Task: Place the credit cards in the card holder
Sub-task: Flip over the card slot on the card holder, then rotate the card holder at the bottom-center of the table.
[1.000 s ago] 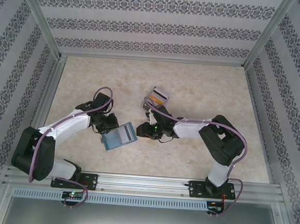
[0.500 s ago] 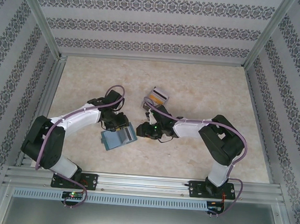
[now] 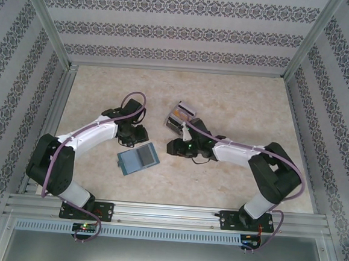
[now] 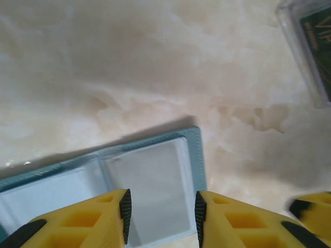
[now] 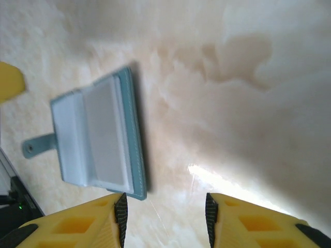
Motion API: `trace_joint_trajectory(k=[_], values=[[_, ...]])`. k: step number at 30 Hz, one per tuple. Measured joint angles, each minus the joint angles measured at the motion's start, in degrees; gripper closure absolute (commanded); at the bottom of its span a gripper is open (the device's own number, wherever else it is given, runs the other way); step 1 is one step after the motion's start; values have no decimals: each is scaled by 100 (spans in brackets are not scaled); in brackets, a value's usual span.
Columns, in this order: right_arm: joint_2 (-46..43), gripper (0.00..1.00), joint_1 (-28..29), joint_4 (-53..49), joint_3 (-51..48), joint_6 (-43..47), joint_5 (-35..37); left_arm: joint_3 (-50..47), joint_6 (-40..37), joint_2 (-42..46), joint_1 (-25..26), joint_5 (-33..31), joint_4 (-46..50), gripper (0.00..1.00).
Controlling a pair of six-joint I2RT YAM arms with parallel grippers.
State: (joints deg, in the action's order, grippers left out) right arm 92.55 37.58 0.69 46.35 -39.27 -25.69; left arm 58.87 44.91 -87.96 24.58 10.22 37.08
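The teal-blue card holder (image 3: pixel 138 159) lies open and flat on the table, its pale pocket pages (image 4: pixel 150 186) facing up. My left gripper (image 4: pixel 162 216) hovers open just above its right page, nothing between the fingers; from above, it (image 3: pixel 137 138) sits just behind the holder. My right gripper (image 5: pixel 165 214) is open over bare table, with the holder (image 5: pixel 101 139) to its left; in the top view it (image 3: pixel 172 146) is right of the holder. The credit cards stand in a clear box (image 3: pixel 180 114); a dark green card (image 4: pixel 316 49) shows through its wall.
The table is a pale marbled surface (image 3: pixel 237 105) with patterned walls and metal rails around it. The holder's snap tab (image 5: pixel 36 147) sticks out on its left side. A finger of the other gripper (image 4: pixel 314 206) shows at the lower right of the left wrist view.
My left gripper has drawn back from the card holder, which now lies open by itself. My right arm's elbow has swung to the right and its gripper has shifted slightly back.
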Motion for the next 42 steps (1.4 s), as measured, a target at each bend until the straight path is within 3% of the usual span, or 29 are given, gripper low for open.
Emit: trace_joint_trajectory(k=[7, 17, 28, 42], values=[[-885, 52, -636, -422, 4, 328, 234, 0, -164, -514, -146, -345, 31, 62], [-1392, 52, -1770, -951, 118, 684, 339, 131, -313, -1281, -149, -365, 44, 64], [-1355, 51, -1875, -1137, 190, 839, 308, 136, -118, -1263, -70, -323, 9, 64], [-98, 47, -2022, -1991, 1816, 1604, 258, 1067, -79, -1582, 393, 629, -361, 63]])
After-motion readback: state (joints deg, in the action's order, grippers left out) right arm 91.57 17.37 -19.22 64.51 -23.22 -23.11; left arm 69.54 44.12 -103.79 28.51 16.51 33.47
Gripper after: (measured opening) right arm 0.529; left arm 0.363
